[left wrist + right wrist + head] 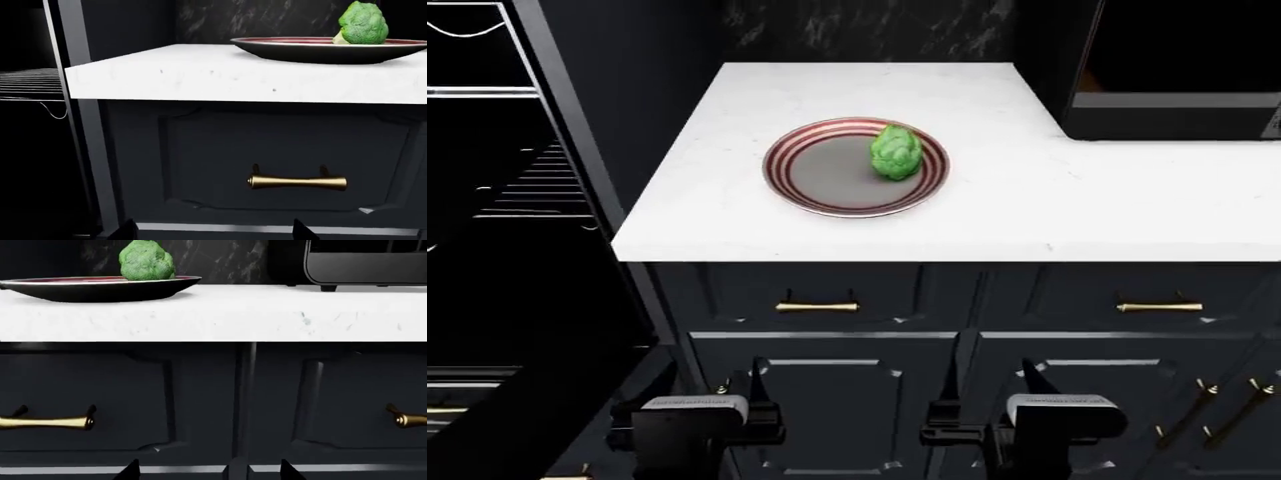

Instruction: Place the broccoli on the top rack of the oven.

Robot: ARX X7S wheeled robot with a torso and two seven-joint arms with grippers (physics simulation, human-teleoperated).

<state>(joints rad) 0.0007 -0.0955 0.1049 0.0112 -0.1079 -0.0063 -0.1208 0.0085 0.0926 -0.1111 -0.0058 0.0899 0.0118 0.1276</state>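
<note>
We judge the main risk to be the oven (507, 200), open at the frame's left: its door and the table (1121, 200) edge could snag an arm swinging across. The countertop box (1174, 90) crowds the upper right. The broccoli (896, 151) sits on the striped plate (814, 170), centre. Both our left gripper (741, 385) and right gripper (988, 385) hang low, jaws apart, empty.
</note>
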